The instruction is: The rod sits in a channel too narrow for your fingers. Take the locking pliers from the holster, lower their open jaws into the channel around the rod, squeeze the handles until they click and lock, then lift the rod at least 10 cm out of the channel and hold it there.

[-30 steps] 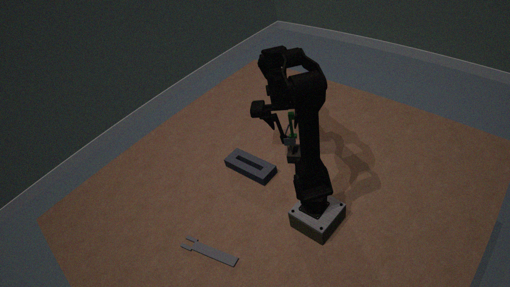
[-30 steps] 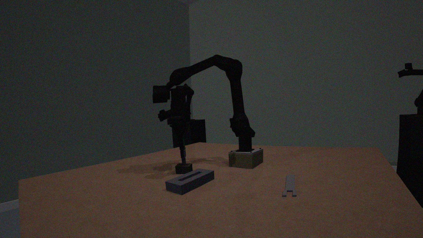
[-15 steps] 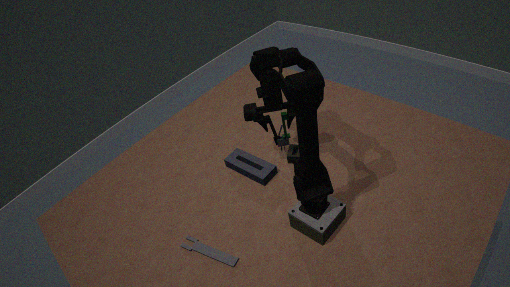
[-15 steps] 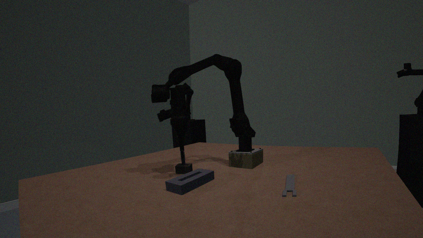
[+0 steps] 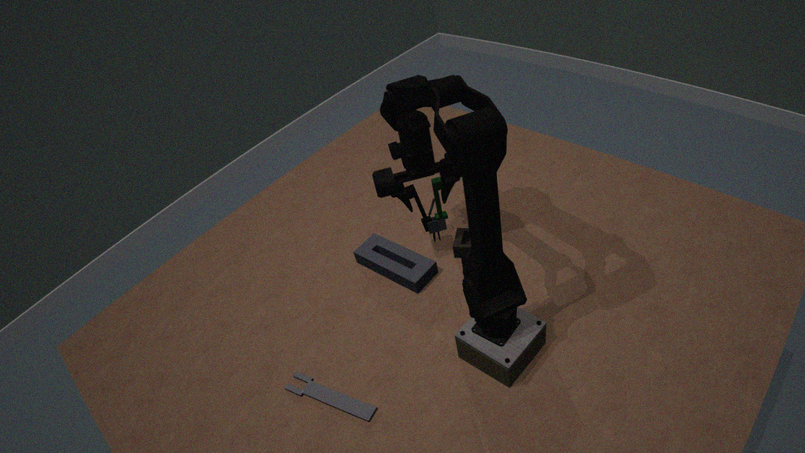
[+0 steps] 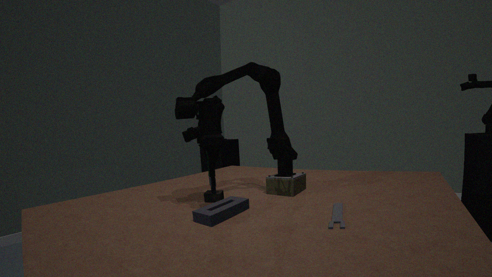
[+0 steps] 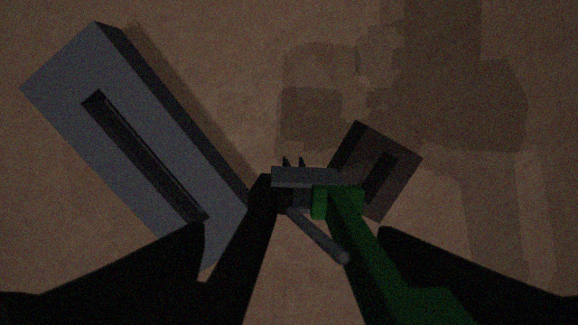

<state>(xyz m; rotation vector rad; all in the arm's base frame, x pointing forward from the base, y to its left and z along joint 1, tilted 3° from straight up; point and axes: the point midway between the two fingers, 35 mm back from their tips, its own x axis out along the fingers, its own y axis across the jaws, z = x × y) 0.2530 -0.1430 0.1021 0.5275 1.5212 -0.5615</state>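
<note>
My gripper [image 5: 427, 204] [image 6: 213, 161] [image 7: 293, 236] is shut on the handles of the locking pliers, one handle black and one green. The pliers' grey head [image 5: 436, 226] [image 7: 298, 177] points down, its two thin dark jaws apart and in the air. The small dark holster [image 5: 462, 248] [image 6: 208, 197] [image 7: 399, 169] stands on the table with its slot empty, just right of the jaws in the wrist view. The grey channel block [image 5: 419, 270] [image 6: 220, 216] [image 7: 160, 135] lies left of the jaws there, its long narrow slot running diagonally. The rod cannot be made out in the dark slot.
A flat grey forked piece [image 5: 340, 399] [image 6: 337, 211] lies on the table, well away from the channel block. The arm's box-shaped base [image 5: 483, 360] [image 6: 280, 186] stands behind the block in the exterior view. A dark stand [image 6: 478, 165] with another arm is at the far right.
</note>
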